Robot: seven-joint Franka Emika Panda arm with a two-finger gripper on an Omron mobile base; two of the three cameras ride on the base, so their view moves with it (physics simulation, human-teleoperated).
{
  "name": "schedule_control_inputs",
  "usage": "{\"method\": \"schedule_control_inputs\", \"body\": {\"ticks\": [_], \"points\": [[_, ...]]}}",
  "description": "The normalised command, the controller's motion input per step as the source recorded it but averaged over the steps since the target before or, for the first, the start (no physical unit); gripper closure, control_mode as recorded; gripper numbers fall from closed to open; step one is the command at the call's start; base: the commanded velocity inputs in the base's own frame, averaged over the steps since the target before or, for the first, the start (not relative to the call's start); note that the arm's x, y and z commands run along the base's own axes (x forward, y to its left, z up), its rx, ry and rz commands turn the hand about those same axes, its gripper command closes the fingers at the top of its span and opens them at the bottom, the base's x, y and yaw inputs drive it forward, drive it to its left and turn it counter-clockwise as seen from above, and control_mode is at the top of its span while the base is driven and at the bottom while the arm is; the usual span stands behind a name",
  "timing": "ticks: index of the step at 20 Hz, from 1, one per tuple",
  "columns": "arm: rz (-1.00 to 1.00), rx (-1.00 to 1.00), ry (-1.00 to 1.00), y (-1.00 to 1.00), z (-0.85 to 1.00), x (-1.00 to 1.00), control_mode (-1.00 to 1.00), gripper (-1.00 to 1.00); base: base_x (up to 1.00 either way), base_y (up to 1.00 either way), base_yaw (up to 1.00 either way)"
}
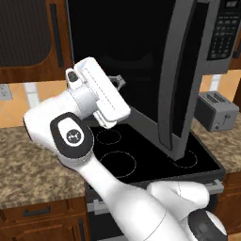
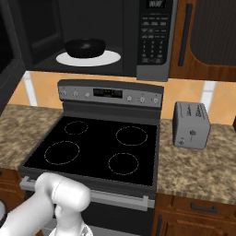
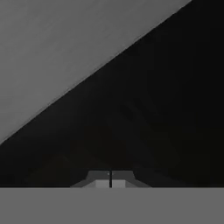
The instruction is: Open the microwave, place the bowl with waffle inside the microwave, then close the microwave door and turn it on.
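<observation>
The microwave (image 2: 154, 41) hangs above the stove with its cavity showing. Inside it, the black bowl (image 2: 85, 47) rests on the white round plate (image 2: 108, 58); the waffle is hidden below the bowl's rim from this angle. The microwave door (image 1: 136, 52) stands swung out over the stove, with its long dark handle (image 1: 188, 80) on the near gray edge. My gripper (image 1: 120, 83) is raised against the door's black glass, fingertips together with nothing between them. In the hand view the shut gripper (image 3: 110, 179) faces dark glass and a gray frame band.
The black-topped stove (image 2: 97, 147) sits directly below. A gray toaster (image 2: 191, 125) stands on the granite counter (image 2: 203, 166) to its right. Brown wooden cabinets (image 2: 203, 37) flank the microwave. My arm's wrist (image 1: 70, 136) hangs over the left counter.
</observation>
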Motion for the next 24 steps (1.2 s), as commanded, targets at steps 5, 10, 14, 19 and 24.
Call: {"method": "schedule_control_inputs", "body": {"ticks": [5, 10, 14, 19, 24], "points": [[0.05, 0.3, 0.42, -1.0, 0.48, 0.15, -1.0, 1.0, 0.0, 0.0, 0.0], [0.11, 0.41, -0.05, -1.0, 0.01, 0.29, -1.0, 1.0, 0.0, 0.0, 0.0], [0.19, 0.4, -0.1, -1.0, 0.0, 0.45, -1.0, 1.0, 0.0, 0.0, 0.0], [0.32, 0.3, -0.1, -0.93, -0.04, 0.94, -1.0, 1.0, 0.0, 0.0, 0.0], [0.39, 0.16, -0.03, -0.59, -0.23, 1.0, -1.0, 1.0, 0.0, 0.0, 0.0]]}}
